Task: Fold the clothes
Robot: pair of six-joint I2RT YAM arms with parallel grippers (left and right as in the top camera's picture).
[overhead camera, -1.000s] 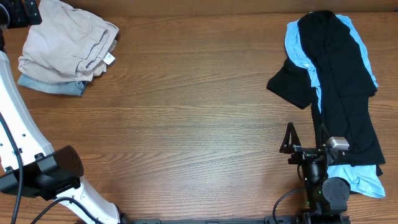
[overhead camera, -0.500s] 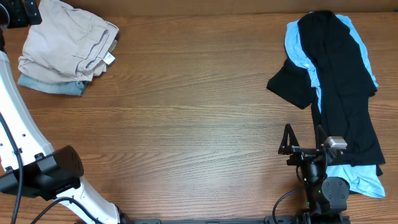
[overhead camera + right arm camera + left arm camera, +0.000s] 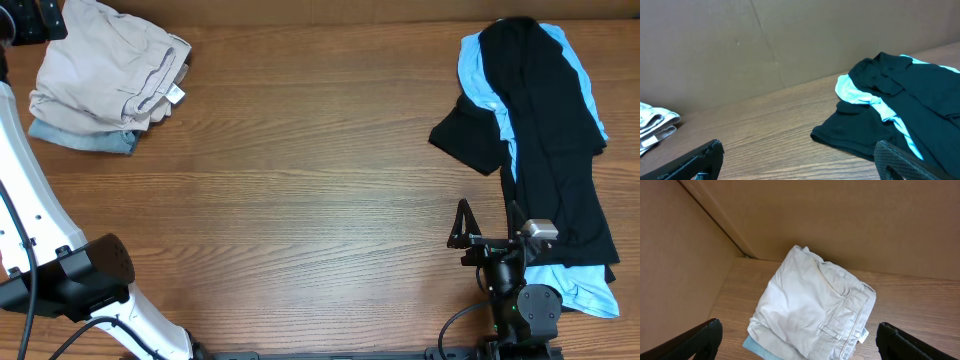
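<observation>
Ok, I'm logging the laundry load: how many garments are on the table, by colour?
beige garment: 1
black garment: 1
light blue garments: 2, one under the beige, one under the black
Total: 4

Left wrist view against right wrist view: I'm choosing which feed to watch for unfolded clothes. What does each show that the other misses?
Only the left wrist view shows the folded beige trousers whole, with light blue cloth under them. Only the right wrist view shows the unfolded black garment over a light blue shirt. Both show the wooden table, the cardboard wall, and the trousers, though the right wrist view catches just their edge.
</observation>
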